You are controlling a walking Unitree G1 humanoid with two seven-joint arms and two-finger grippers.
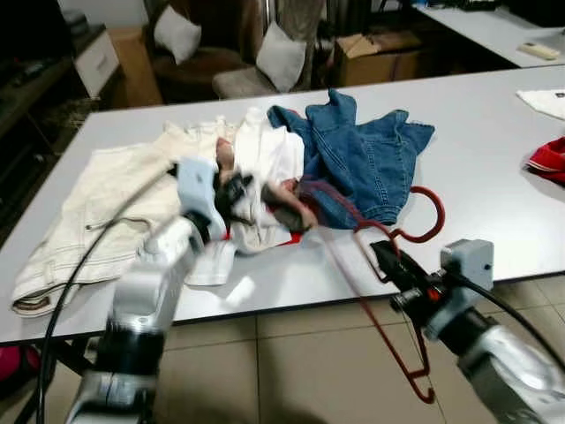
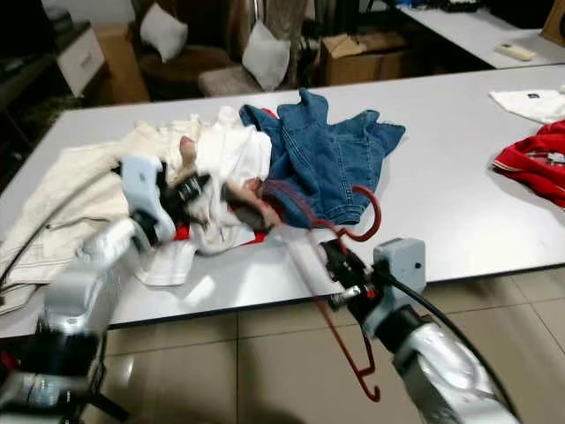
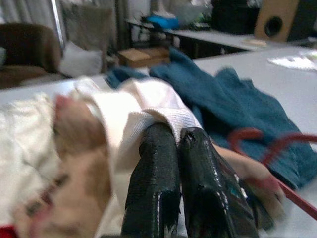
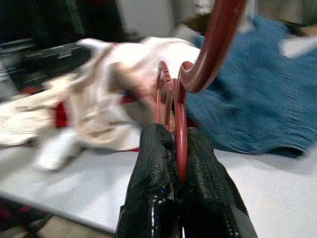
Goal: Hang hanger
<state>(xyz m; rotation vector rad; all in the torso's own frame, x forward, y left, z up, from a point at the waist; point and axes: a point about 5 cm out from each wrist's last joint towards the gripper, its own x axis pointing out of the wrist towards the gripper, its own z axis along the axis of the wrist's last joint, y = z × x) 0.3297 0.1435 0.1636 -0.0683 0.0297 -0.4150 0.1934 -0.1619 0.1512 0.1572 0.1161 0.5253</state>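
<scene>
The right tool [image 1: 381,252], low right of centre, is clenched on the red hanger [image 1: 388,331], a light, stiff, slippery wire frame best held near its hook, while the left tool [image 3: 184,144] is clenched on the white garment.

Both eye views look forward and down from the head across the white table [image 1: 494,177], sharing the denim jacket [image 1: 366,159]. Each wrist view looks close along its own fingers toward that denim jacket from the table's near edge.
</scene>
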